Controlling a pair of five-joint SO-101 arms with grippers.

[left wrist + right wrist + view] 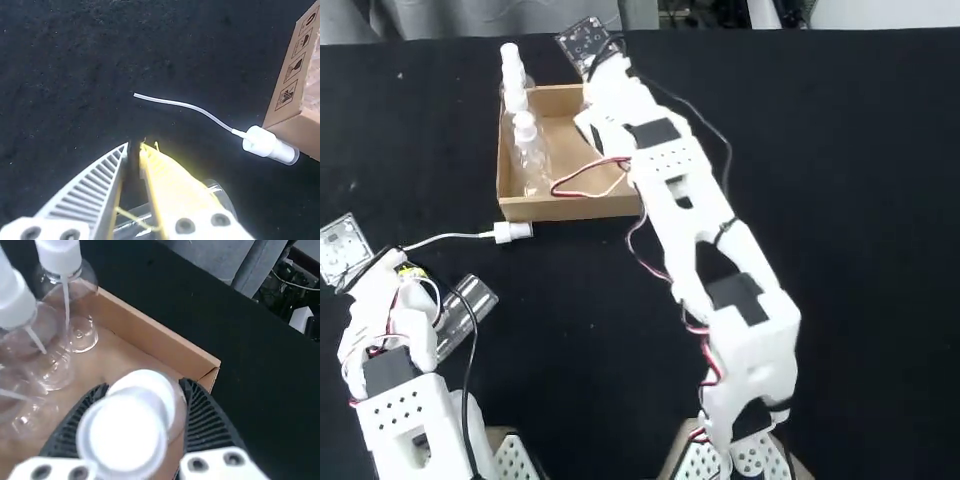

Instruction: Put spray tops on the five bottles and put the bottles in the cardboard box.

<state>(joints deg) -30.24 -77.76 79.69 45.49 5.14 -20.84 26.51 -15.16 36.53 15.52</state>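
Observation:
My right gripper is shut on a clear bottle with a white spray top, held over the cardboard box. Three capped bottles stand inside the box, also seen from above. In the high view the right gripper is at the box's far right corner. A loose spray top with its long tube lies on the table just in front of the box. My left gripper is shut, low at the near left, with an uncapped clear bottle lying beside it.
The black table is bare to the right of the right arm. The right arm's red and white cable loops over the box's near wall. Both arm bases stand at the table's near edge.

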